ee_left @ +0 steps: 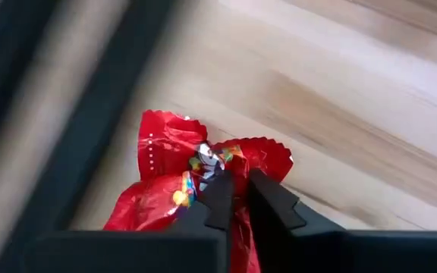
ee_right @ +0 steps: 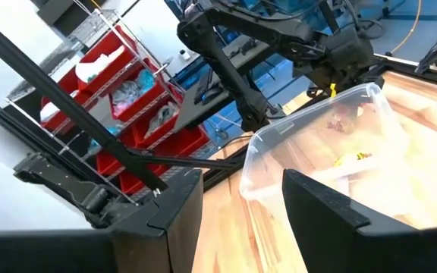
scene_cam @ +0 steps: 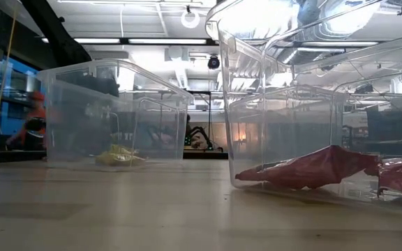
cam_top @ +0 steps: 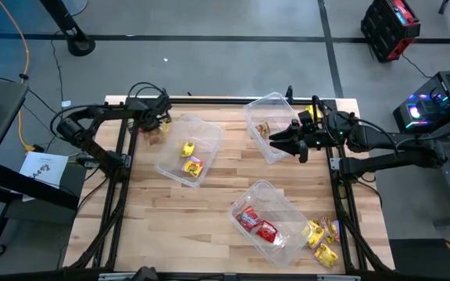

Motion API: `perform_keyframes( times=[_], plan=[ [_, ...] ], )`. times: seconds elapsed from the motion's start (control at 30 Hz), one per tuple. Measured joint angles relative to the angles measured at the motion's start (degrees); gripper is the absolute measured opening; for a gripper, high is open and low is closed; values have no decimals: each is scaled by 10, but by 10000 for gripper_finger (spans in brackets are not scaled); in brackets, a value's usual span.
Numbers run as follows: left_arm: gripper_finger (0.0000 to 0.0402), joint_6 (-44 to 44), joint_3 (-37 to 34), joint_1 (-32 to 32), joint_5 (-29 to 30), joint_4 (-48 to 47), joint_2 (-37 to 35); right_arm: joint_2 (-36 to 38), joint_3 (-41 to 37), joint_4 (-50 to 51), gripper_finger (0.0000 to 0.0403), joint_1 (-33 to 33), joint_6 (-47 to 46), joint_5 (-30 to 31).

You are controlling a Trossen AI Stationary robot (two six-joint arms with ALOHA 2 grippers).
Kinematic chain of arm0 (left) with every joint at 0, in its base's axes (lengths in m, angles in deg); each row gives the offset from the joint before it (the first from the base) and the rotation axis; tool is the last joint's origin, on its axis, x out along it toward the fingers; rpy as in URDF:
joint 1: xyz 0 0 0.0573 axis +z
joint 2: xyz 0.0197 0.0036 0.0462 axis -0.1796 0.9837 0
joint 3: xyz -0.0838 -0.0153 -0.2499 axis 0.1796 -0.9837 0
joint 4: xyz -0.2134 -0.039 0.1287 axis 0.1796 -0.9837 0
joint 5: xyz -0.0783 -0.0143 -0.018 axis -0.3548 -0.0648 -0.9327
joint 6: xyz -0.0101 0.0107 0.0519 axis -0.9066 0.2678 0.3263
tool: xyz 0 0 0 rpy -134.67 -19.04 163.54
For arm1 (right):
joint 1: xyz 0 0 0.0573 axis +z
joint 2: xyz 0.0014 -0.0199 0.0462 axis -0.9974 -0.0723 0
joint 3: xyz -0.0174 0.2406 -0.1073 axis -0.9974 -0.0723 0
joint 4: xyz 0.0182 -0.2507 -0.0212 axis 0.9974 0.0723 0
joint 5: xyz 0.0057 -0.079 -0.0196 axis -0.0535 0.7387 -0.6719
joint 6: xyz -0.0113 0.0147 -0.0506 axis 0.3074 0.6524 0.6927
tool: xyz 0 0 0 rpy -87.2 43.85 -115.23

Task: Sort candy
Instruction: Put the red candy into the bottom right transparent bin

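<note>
My left gripper (cam_top: 157,127) is at the table's far left, beside the left clear tub (cam_top: 209,133), and is shut on a red candy packet (ee_left: 165,155). That tub holds yellow candies (cam_top: 187,148); the low view shows them too (scene_cam: 121,157). My right gripper (cam_top: 281,140) is open and empty over the far right tub (cam_top: 266,105), which holds brown-gold candy (cam_top: 263,126). The near tub (cam_top: 287,207) holds red candies (cam_top: 258,225), also seen in the low view (scene_cam: 313,167). Loose yellow candies (cam_top: 323,243) lie at the table's near right. My left gripper pinches the crumpled red packet between its two fingers (ee_left: 220,199), on the wrapper near its middle (ee_left: 207,163). The packet sticks out past the fingertips over the wooden table top. I cannot tell whether it touches the table.
The three clear tubs take up the middle of the table. Bare wood (cam_top: 147,211) lies at the near left. Dark frame bars (cam_top: 119,168) run along the table's left and right sides. In the right wrist view the left tub (ee_right: 332,144) and the left arm (ee_right: 309,38) show beyond my open right fingers.
</note>
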Motion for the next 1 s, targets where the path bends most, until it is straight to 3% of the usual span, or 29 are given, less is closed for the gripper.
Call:
perform_keyframes(
  times=[0.13,0.4,0.53,0.63,0.77,1.0],
  plan=[
    [17,18,-4,-18,-39,36,-42,0,0,4,177,0,0,0],
    [3,90,-2,-21,1,173,-227,0,0,2,177,0,-3,-3],
    [1,148,-1,-57,-55,246,-302,0,0,-8,177,0,-5,-3],
    [1,157,-1,-120,-115,294,-339,0,0,-28,177,0,-5,-3],
    [1,159,-1,-251,-182,383,-345,0,0,-79,177,0,-4,-2],
    [0,197,17,-461,-258,583,-235,0,0,-131,177,-1,0,8]
  ],
)
